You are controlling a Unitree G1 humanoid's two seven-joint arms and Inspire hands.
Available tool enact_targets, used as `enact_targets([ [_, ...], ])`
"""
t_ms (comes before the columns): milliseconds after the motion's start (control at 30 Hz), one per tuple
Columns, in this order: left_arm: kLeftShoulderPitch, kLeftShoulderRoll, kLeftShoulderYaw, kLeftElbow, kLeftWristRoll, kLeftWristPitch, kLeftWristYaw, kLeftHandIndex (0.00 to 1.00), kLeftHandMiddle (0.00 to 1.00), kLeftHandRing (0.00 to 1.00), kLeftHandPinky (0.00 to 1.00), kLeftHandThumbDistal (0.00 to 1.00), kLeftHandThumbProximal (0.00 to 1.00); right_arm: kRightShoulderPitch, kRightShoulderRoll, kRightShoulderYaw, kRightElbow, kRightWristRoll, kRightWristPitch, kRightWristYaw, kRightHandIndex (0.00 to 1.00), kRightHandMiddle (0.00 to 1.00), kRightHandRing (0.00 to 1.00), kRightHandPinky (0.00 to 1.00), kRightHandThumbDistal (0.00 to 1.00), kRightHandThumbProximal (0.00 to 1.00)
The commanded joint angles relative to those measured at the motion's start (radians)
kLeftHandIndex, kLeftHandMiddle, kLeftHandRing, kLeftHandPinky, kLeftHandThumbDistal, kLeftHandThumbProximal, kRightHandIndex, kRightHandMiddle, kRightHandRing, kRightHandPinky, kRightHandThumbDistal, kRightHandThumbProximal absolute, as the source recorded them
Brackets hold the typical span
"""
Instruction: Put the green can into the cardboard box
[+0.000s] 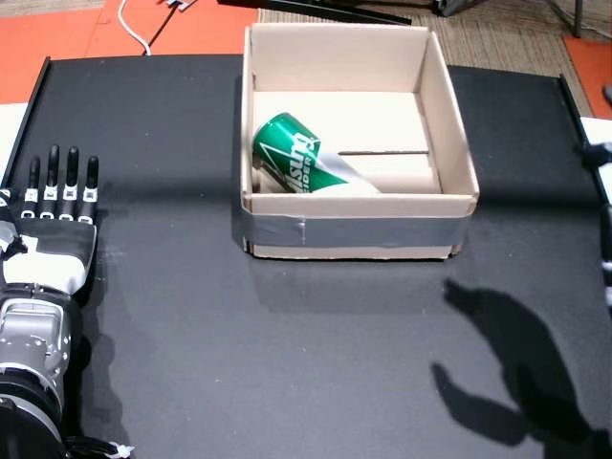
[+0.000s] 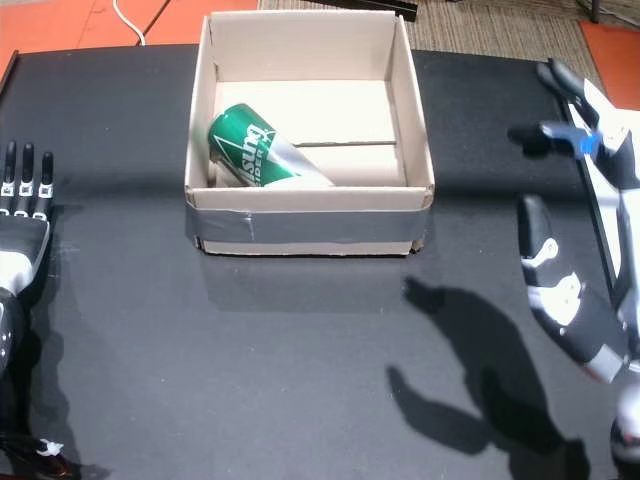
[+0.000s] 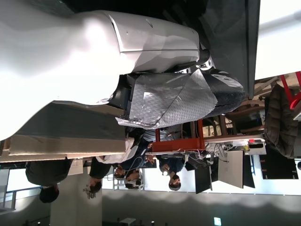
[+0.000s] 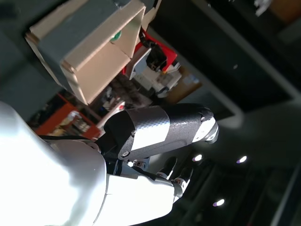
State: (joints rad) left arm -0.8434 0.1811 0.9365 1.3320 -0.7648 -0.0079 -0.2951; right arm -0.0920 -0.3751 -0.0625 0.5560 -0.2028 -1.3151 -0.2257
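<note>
The green can [image 1: 295, 156] [image 2: 252, 148] lies on its side inside the cardboard box [image 1: 356, 229] [image 2: 310, 229], against the box's front-left corner, in both head views. My left hand [image 1: 53, 225] [image 2: 22, 225] rests flat on the black table at the far left, fingers straight and apart, holding nothing. My right hand [image 2: 570, 260] hovers above the table at the right, well clear of the box, fingers spread and empty; it casts a shadow [image 1: 516, 363] on the mat. In the right wrist view the box [image 4: 84, 52] shows from outside.
The black table [image 1: 287, 363] ends at orange floor [image 1: 57, 29] behind. A white cable [image 1: 134, 24] lies beyond the far left corner. White strips [image 2: 600, 190] run along the table's right side. People sit in the room in the left wrist view.
</note>
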Motion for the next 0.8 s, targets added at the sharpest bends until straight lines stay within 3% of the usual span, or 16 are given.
enact_targets([
  [0, 0.016, 0.010, 0.001, 0.009, 0.000, 0.007, 0.009, 0.56, 0.59, 0.72, 0.88, 0.00, 1.00, -0.001, 0.085, -0.019, 0.072, -0.037, -0.069, -0.011, 0.45, 0.60, 0.80, 0.95, 0.54, 0.81],
  [33, 0.015, 0.012, -0.001, 0.009, 0.002, 0.007, 0.014, 0.56, 0.59, 0.71, 0.88, 0.00, 1.00, -0.010, 0.124, -0.024, 0.120, -0.056, -0.102, -0.016, 0.45, 0.62, 0.83, 0.97, 0.53, 0.85],
  [100, 0.011, 0.013, 0.000, 0.009, 0.001, 0.006, 0.023, 0.56, 0.60, 0.70, 0.87, 0.00, 1.00, -0.028, 0.209, -0.086, 0.201, -0.156, -0.147, -0.056, 0.45, 0.62, 0.84, 0.97, 0.59, 0.94],
  [167, 0.009, 0.015, 0.001, 0.009, 0.000, 0.007, 0.030, 0.57, 0.60, 0.69, 0.87, 0.00, 1.00, -0.041, 0.278, -0.194, 0.208, -0.355, -0.146, -0.180, 0.43, 0.60, 0.82, 0.94, 0.62, 0.90],
  [233, 0.008, 0.017, -0.001, 0.009, 0.002, 0.008, 0.036, 0.56, 0.60, 0.69, 0.87, 0.00, 1.00, -0.073, 0.303, -0.238, 0.215, -0.519, -0.125, -0.337, 0.41, 0.58, 0.79, 0.92, 0.62, 0.89],
  [400, 0.006, 0.018, -0.003, 0.008, 0.001, 0.008, 0.033, 0.60, 0.62, 0.71, 0.89, 0.00, 1.00, -0.177, 0.245, -0.125, 0.375, -0.700, -0.075, -0.623, 0.43, 0.58, 0.80, 0.92, 0.54, 0.75],
  [500, 0.004, 0.020, -0.006, 0.008, 0.005, 0.009, 0.039, 0.57, 0.60, 0.70, 0.88, 0.00, 1.00, -0.210, 0.222, -0.047, 0.463, -0.682, -0.045, -0.683, 0.45, 0.60, 0.80, 0.90, 0.55, 0.67],
  [633, 0.005, 0.022, -0.007, 0.007, 0.005, 0.007, 0.037, 0.56, 0.61, 0.71, 0.88, 0.00, 1.00, -0.215, 0.198, 0.019, 0.463, -0.658, -0.017, -0.736, 0.44, 0.61, 0.81, 0.92, 0.52, 0.71],
  [767, 0.006, 0.024, -0.006, 0.007, 0.004, 0.010, 0.040, 0.57, 0.60, 0.70, 0.87, 0.00, 1.00, -0.208, 0.182, 0.062, 0.441, -0.631, -0.018, -0.768, 0.44, 0.61, 0.81, 0.92, 0.56, 0.72],
])
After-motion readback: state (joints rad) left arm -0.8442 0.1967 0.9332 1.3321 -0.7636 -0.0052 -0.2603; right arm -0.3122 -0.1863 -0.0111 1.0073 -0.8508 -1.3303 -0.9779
